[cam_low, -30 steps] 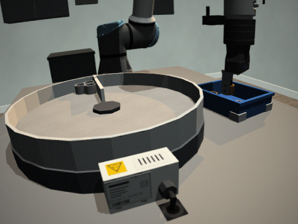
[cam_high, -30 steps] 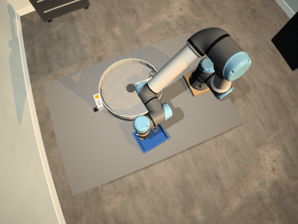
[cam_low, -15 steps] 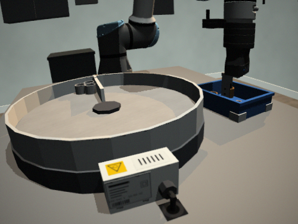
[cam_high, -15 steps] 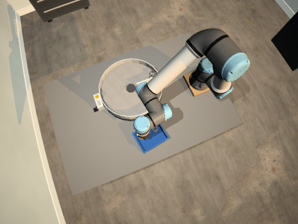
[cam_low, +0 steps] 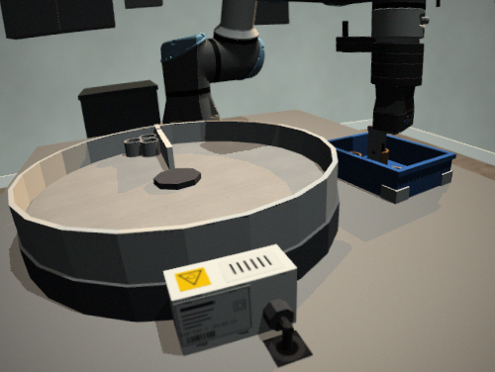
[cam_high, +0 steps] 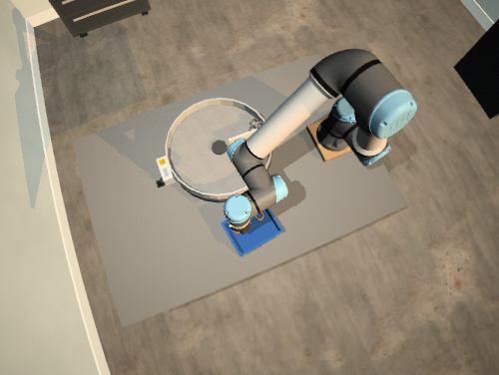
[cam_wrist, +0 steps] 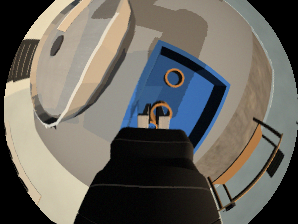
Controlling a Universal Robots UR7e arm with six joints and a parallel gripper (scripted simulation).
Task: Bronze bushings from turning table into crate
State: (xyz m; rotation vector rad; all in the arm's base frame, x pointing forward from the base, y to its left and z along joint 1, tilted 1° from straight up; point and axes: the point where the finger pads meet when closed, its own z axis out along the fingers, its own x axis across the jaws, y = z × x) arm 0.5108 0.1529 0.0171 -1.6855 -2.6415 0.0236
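Exterior view, from left to right: the big round turning table [cam_low: 173, 218] fills the left side of the gray table top. Three steel bushings [cam_low: 142, 145] sit in a little bunch at its far left rim, right beside a thin upright wall piece [cam_low: 165, 144]. A dark flat hub [cam_low: 177, 178] marks the middle. A small white control box [cam_low: 232, 294] with a yellow warning sticker stands at the near edge, touching the turning table's outer wall.

Next comes the arm. Its base stands behind the turning table, and its long white part rises out of the top of the picture. Its last part points straight down over the blue crate [cam_low: 421, 163], near the right edge of the table top.

The gripper [cam_low: 378, 146] hangs down inside the crate. Its fingers are pinching a bronze bushing [cam_low: 384, 153], held low in the crate. I cannot tell if it touches the floor.

In the wrist view, a second bronze bushing [cam_wrist: 174, 78] lies on the crate floor, apart from the held one.
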